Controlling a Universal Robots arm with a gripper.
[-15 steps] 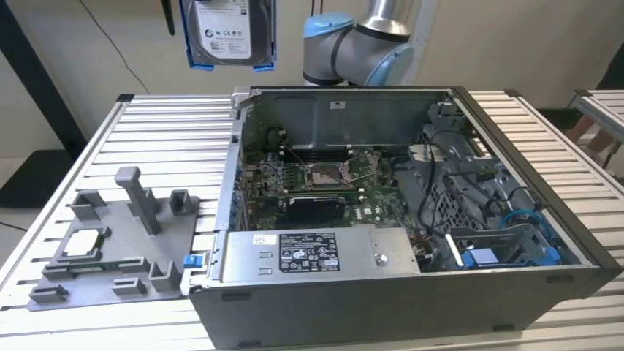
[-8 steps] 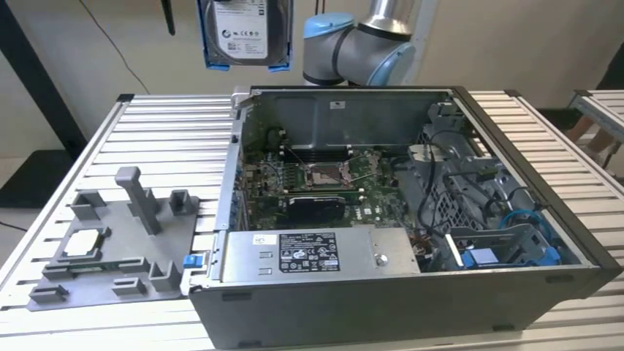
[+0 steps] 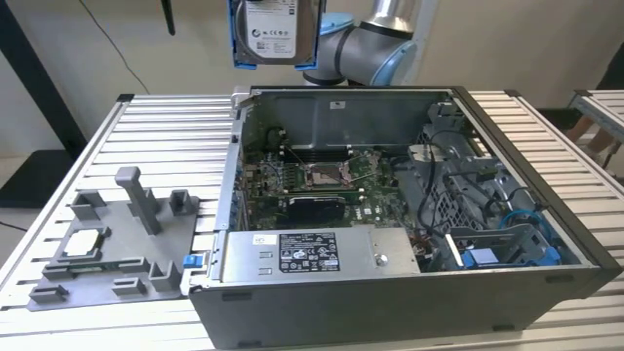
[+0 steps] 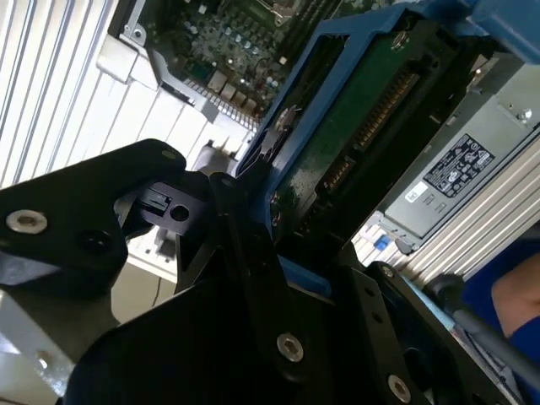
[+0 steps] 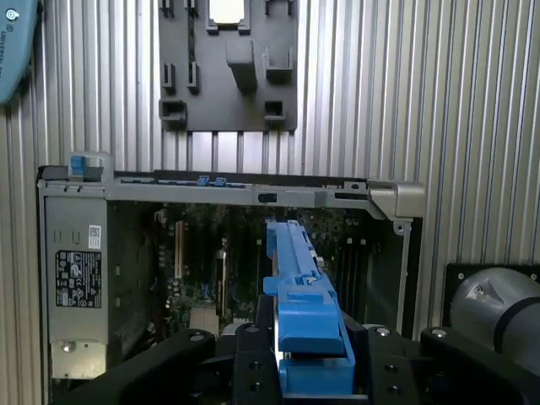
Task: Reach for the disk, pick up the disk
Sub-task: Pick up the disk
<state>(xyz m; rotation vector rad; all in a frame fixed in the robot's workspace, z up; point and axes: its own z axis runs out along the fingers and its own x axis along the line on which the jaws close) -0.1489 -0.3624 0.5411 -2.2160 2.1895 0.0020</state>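
In the exterior view the disk (image 3: 276,33) hangs high over the open computer case (image 3: 370,314), at the upper edge of the view, its white label facing the camera and its blue bracket down the side. It is well clear of the case and just in front of my arm (image 3: 375,44). The grey fixture tray (image 3: 117,248) lies on the slatted table (image 3: 166,139), towards the exterior view's left of the case.

In the second wrist view my gripper (image 4: 295,245) has its black fingers (image 4: 245,228) pressed against the blue bracket from both sides. The disk's green circuit-board face shows between them, and the motherboard (image 4: 228,42) lies far beneath.

In the first wrist view I see the disk (image 5: 295,278) edge-on, its blue bracket standing out from between my jaws, which are closed tight on it. Beyond it are the case rim (image 5: 245,190), the power supply box (image 5: 76,278) and the tray
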